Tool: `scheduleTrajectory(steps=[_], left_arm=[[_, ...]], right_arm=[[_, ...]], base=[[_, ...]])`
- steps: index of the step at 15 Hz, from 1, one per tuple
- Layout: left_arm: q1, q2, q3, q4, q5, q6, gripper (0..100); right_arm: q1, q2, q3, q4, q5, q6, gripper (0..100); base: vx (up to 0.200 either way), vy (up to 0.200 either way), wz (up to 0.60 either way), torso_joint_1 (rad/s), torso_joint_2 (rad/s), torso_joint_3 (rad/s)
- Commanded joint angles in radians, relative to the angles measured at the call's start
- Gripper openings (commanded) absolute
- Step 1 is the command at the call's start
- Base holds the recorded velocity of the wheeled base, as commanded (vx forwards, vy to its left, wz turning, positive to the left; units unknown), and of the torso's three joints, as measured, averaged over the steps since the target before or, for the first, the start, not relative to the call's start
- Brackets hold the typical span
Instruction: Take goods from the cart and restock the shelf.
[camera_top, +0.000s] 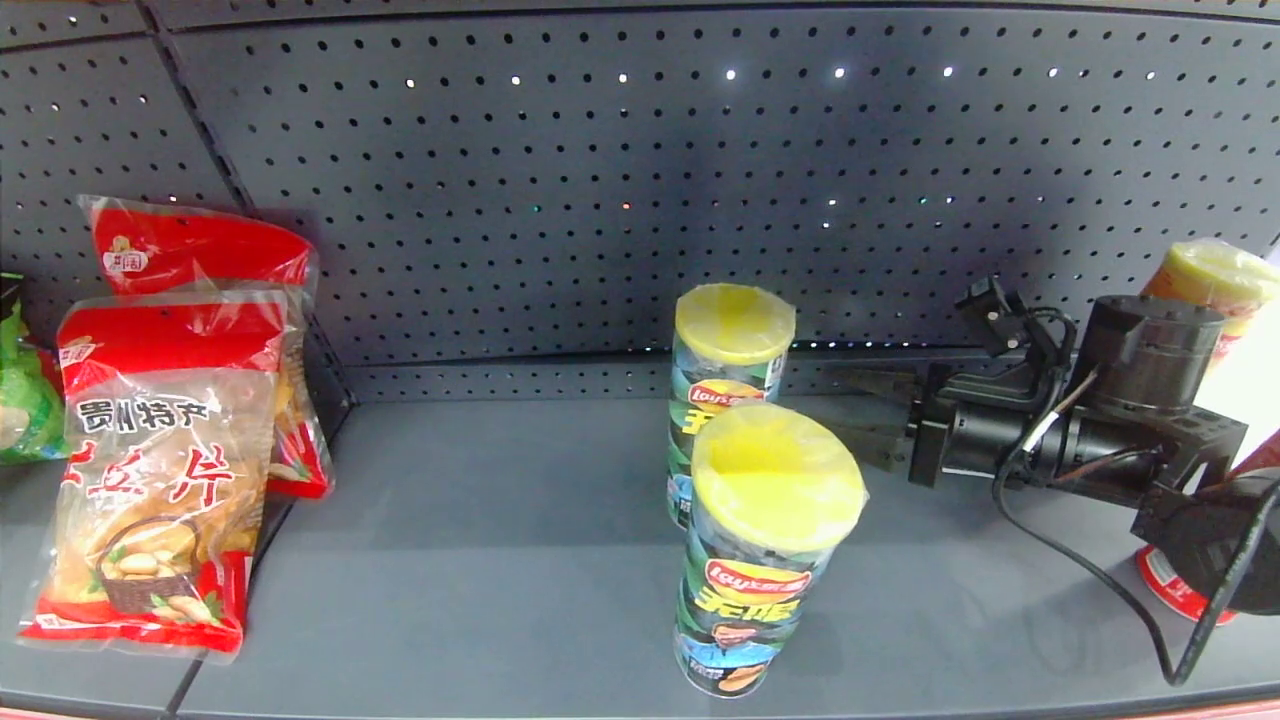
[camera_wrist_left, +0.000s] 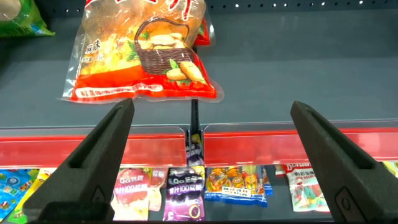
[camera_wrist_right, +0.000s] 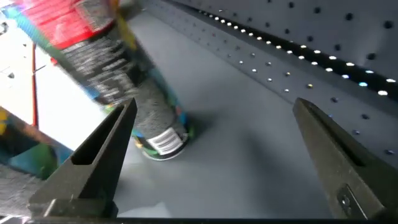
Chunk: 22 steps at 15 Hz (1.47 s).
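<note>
Restocking: right gripper (camera_top: 850, 415) empty over the shelf (camera_top: 480, 520).
I had its fingers spread wide, pinching nothing, just right of the rear chip can (camera_top: 730, 370). The front chip can (camera_top: 765, 560) stood upright just ahead of that one. The left gripper (camera_wrist_left: 211, 106) was spread too, near the shelf's front edge. I judged the cans light, stiff yet crushable, and smooth-sided, so best gripped gently at mid-body.
</note>
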Motion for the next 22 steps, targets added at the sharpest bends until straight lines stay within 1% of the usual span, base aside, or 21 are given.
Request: scheduleTrajectory(steps=[1,4,9,16,20,22], left_arm=[[0.001,0.002,-0.001,0.0,0.0,0.0,100],[0.0,0.002,-0.001,0.0,0.0,0.0,100],[0.001,0.002,-0.001,0.0,0.001,0.0,100],[0.001,0.002,-0.001,0.0,0.001,0.0,100],[0.001,0.002,0.001,0.0,0.0,0.0,100],[0.0,0.002,-0.001,0.0,0.001,0.0,100]], right_arm=[[-0.005,0.016,-0.014,-0.001,-0.001,0.0,100],[-0.017,0.01,-0.016,-0.001,-0.001,0.0,100],[0.05,0.002,-0.062,0.001,-0.001,0.0,100],[0.055,0.077,-0.109,-0.001,-0.004,0.0,100],[0.055,0.048,-0.094,-0.001,-0.01,0.0,100],[0.06,0.01,-0.062,-0.001,-0.01,0.0,100]], base=[[0.0,0.0,0.0,0.0,0.0,0.0],[0.0,0.0,0.0,0.0,0.0,0.0],[0.0,0.0,0.0,0.0,0.0,0.0],[0.0,0.0,0.0,0.0,0.0,0.0],[0.0,0.0,0.0,0.0,0.0,0.0],[0.0,0.0,0.0,0.0,0.0,0.0]])
